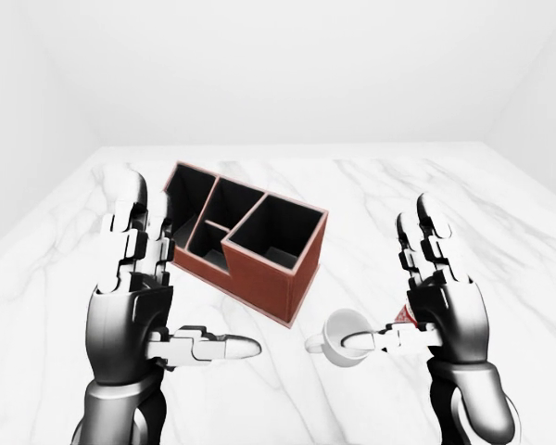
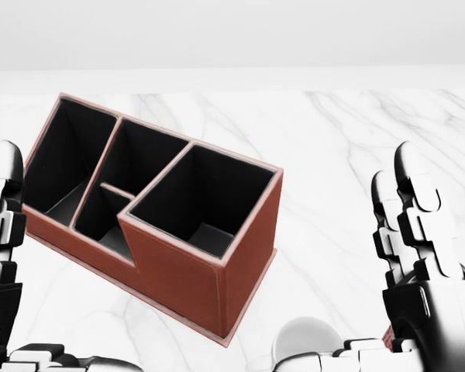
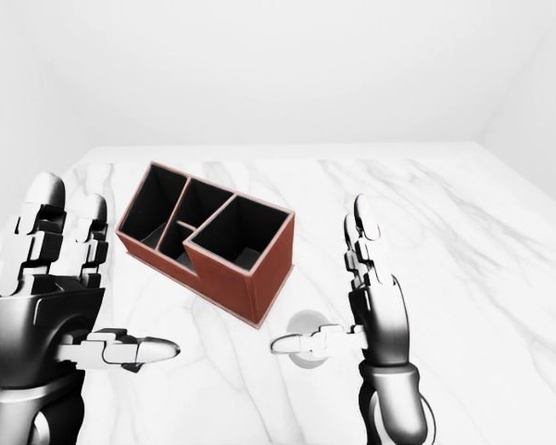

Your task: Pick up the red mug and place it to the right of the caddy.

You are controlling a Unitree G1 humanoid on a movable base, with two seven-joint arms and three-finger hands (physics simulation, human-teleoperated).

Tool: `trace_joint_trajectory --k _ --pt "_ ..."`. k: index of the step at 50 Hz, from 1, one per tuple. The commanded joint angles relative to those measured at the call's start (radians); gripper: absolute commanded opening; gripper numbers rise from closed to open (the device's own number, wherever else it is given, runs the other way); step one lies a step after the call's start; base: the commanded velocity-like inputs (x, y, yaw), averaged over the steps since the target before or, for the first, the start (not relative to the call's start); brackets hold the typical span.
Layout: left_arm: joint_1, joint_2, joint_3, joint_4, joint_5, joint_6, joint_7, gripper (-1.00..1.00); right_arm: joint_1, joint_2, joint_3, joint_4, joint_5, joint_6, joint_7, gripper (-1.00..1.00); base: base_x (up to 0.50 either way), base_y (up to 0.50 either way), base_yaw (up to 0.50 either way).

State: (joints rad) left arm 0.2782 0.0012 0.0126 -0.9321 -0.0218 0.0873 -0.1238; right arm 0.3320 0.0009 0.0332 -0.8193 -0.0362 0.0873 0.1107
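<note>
1. Centrally, in the left-eye view, a red-brown caddy (image 1: 246, 243) with black compartments stands slantwise on the white marble table (image 1: 352, 199). A white mug (image 1: 345, 337) sits near the caddy's lower-right corner, apart from it, its handle pointing left. The left hand (image 1: 134, 311) is raised with fingers spread, thumb (image 1: 213, 348) extended rightward, grasping nothing. The right hand (image 1: 440, 306) is likewise released; its thumb lies across the mug's right rim, and whether it touches cannot be told. A small red patch (image 1: 406, 315) shows beside the right palm; no red mug is identifiable.

2. Seen from the head view, the caddy fills the left and centre. Only the mug's upper curve appears at the bottom edge, behind the right thumb. The right hand's fingers (image 2: 415, 201) stand upright at the right edge.

3. From the right-eye view, the mug is mostly hidden behind the right thumb; both hands are unclenched.
</note>
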Motion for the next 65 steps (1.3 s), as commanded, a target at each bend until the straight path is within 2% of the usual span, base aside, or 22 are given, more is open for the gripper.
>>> trace_joint_trajectory --k 1,16,22,24,25,31,33,37,42,48,55,59,65 --pt "-0.001 -0.005 -0.005 0.005 0.002 0.0 -0.002 1.0 0.004 -0.006 -0.003 -0.007 0.006 0.0 -0.002 0.98 0.0 0.0 0.0" --pt "-0.004 -0.004 -0.001 0.01 0.001 0.0 -0.002 1.0 0.006 -0.004 -0.008 -0.009 0.01 0.0 -0.003 0.98 0.0 0.0 0.0" --pt "-0.008 -0.004 0.005 0.01 -0.001 0.0 -0.005 1.0 0.073 -0.004 -0.04 -0.078 0.049 0.0 0.031 0.98 0.0 0.0 0.0" --pt "-0.009 -0.005 0.007 0.015 0.0 0.0 -0.006 1.0 0.081 0.002 -0.063 -0.104 0.063 0.0 0.046 0.98 0.0 0.0 0.0" --pt "-0.007 -0.006 0.002 0.019 0.003 0.0 -0.005 1.0 0.089 0.009 -0.11 -0.137 0.106 0.0 0.069 0.98 0.0 0.0 0.0" --pt "-0.009 -0.004 -0.005 0.024 0.008 0.0 -0.001 1.0 0.071 0.034 -0.229 -0.121 0.085 0.0 0.185 0.98 0.0 0.0 0.0" --pt "-0.015 -0.004 0.008 0.031 0.002 0.0 -0.002 1.0 0.039 0.032 -0.338 -0.198 0.121 0.0 0.255 0.98 0.0 0.0 0.0" --pt "-0.012 -0.006 0.007 0.017 0.004 0.0 -0.002 1.0 -0.002 0.051 -0.454 -0.228 0.146 0.0 0.342 0.98 0.0 0.0 0.0" --pt "-0.008 -0.007 0.012 0.017 0.0 0.0 -0.006 1.0 -0.042 0.037 -0.5 -0.228 0.084 0.0 0.414 0.98 0.0 0.0 0.0" --pt "-0.015 -0.008 0.017 0.016 -0.002 0.0 -0.007 1.0 -0.085 -0.01 -0.565 -0.228 0.089 0.0 0.463 0.98 0.0 0.0 0.0" --pt "-0.016 -0.009 0.018 0.022 -0.001 0.0 -0.006 1.0 -0.109 -0.024 -0.606 -0.228 0.034 0.0 0.539 0.98 0.0 0.0 0.0" --pt "-0.017 -0.009 0.027 0.01 -0.007 0.0 -0.009 1.0 -0.129 -0.048 -0.651 -0.228 0.058 0.0 0.561 0.98 0.0 0.0 0.0" --pt "-0.015 -0.011 0.027 -0.002 -0.007 0.0 -0.01 1.0 -0.138 -0.057 -0.657 -0.228 0.02 0.0 0.587 0.98 0.0 0.0 0.0"
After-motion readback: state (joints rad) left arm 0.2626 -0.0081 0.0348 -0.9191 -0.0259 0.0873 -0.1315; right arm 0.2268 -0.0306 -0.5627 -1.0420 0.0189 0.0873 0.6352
